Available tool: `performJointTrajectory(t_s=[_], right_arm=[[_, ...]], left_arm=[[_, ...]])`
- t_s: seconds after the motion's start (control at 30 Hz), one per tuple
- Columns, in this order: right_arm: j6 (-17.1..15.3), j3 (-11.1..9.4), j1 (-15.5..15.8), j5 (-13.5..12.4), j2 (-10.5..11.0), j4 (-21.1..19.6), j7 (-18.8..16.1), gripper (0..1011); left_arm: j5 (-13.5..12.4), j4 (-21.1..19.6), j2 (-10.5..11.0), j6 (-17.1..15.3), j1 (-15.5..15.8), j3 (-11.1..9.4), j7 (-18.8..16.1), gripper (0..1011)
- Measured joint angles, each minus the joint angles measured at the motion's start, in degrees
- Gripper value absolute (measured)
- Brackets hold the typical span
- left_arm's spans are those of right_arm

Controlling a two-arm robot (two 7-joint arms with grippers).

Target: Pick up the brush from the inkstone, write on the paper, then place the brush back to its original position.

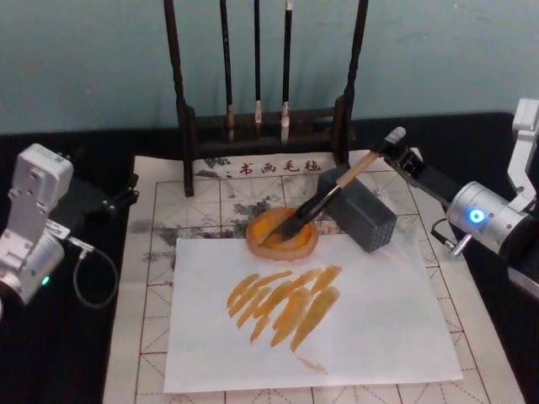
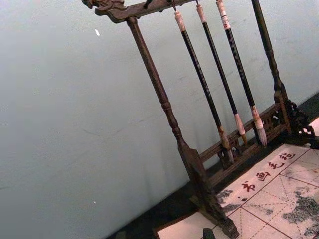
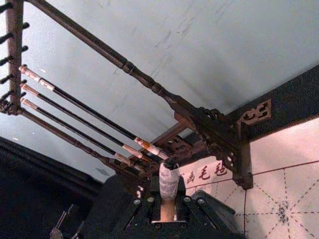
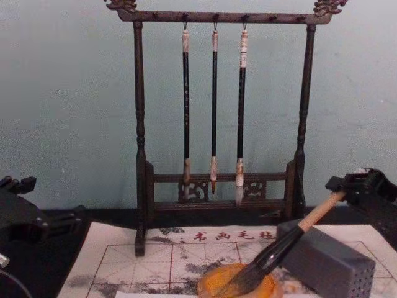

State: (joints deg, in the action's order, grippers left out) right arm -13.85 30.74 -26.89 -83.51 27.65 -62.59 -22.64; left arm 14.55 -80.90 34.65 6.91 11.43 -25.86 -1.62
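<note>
Right claw (image 1: 396,148) is clenched on the brush (image 1: 327,199) at the top of the handle, just under the white cap. The right wrist view shows the handle seated in it (image 3: 168,199).

The brush is tilted, with its bristles down in the inkstone (image 1: 305,249), which sits mid-desk in front of the brush rack (image 1: 265,126). The handle rises toward the desk's far right corner and crosses the grey block (image 1: 370,223) just right of the dish. I can't tell if the handle touches the block.

The paper (image 1: 379,328), toward the near edge, carries orange strokes, so I read this as the put-back step, nearly done.

How to finish it well:
- Lower the handle end slowly until the block takes the weight.
- Keep the bristles inside the dish rim and don't drag them toward the paper.
- Release only once the handle is supported, or it may drop, flick ink, or roll off the block.
- Back out along the handle axis, up and to the right, clear of the cap and the rack.

Left claw (image 1: 125,195) is parked at the desk's left edge; it's open. Leave it there.
</note>
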Motion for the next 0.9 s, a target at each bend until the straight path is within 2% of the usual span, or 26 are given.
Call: performJointTrajectory(t_s=[0.9], right_arm=[[-1.1,-1.0,0.1,0.8,-1.1,1.4,1.2,185]], left_arm=[[0.0,0.0,0.0,0.0,0.0,0.0,0.0,1001]])
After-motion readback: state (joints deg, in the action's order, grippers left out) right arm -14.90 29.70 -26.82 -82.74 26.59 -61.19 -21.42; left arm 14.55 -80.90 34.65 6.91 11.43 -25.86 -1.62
